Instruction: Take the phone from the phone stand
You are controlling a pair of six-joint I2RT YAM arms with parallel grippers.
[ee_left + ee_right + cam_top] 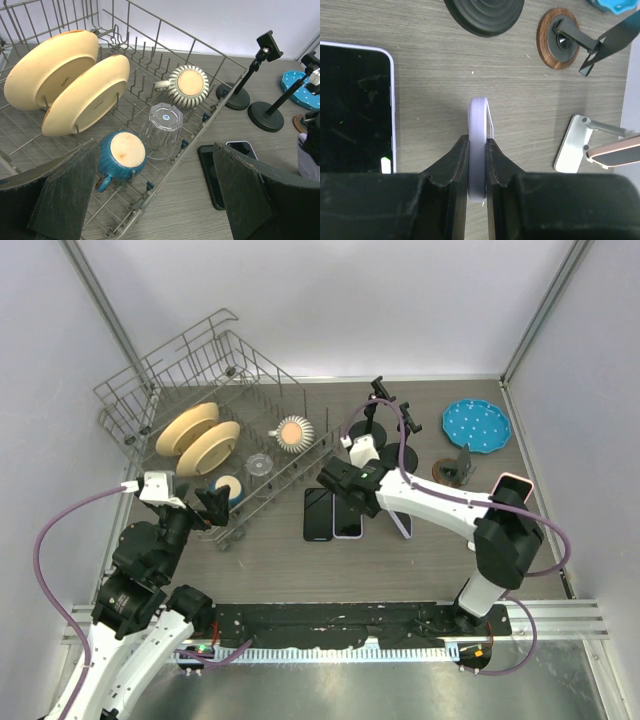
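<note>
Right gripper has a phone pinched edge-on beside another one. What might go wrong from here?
1. The right gripper pinches the lavender phone standing on edge; released like this, it may topple.
2. A flat phone lies close beside it, so the held one might come down on it.

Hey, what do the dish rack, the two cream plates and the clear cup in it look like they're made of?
Dish rack: thin metal wire, dull grey, maybe coated; it is all slender rods.
Cream plates: glazed ceramic by the look, smooth with a soft sheen and a brownish edge.
Clear cup: see-through and faceted, so glass or hard clear plastic; I can't tell which.
</note>
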